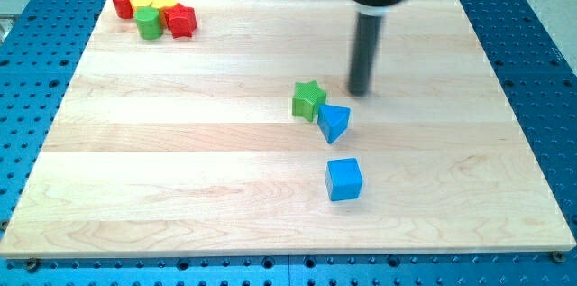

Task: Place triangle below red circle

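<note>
My tip (360, 93), holding nothing, is hovering just up-right of the blue triangle (334, 123); the red circle (123, 2) is sitting far up-left.

Tip (360, 93) down on the wooden board (180, 160), just up and to the view's right of the blue triangle (334, 123) and right of the green star (308, 100). Star and triangle touching. Blue cube (343, 179) apart, below the triangle. Far off at the view's top left, clustered: red circle (123, 3), yellow blocks (153, 3), green cylinder (148, 23), red star (180, 21).
</note>
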`<state>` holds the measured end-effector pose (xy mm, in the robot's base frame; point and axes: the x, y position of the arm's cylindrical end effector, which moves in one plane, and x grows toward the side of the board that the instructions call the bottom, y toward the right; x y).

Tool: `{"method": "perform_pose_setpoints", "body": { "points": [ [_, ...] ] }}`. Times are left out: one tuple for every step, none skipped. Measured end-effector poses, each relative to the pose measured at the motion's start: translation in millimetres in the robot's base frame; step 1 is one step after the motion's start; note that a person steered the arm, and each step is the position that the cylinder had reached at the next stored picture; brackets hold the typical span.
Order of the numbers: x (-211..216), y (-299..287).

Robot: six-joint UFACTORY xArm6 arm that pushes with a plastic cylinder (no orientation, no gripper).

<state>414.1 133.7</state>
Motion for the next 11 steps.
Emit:
{"method": "perform_pose_setpoints", "body": {
  "points": [
    [54, -10],
    [64, -47],
    [64, -73],
    [60, -133],
    [27, -160],
    [14, -223],
    [-7, -305],
    [6, -319],
    [-19, -345],
    [-42, -376],
    [-2, -377]
  ]
}}
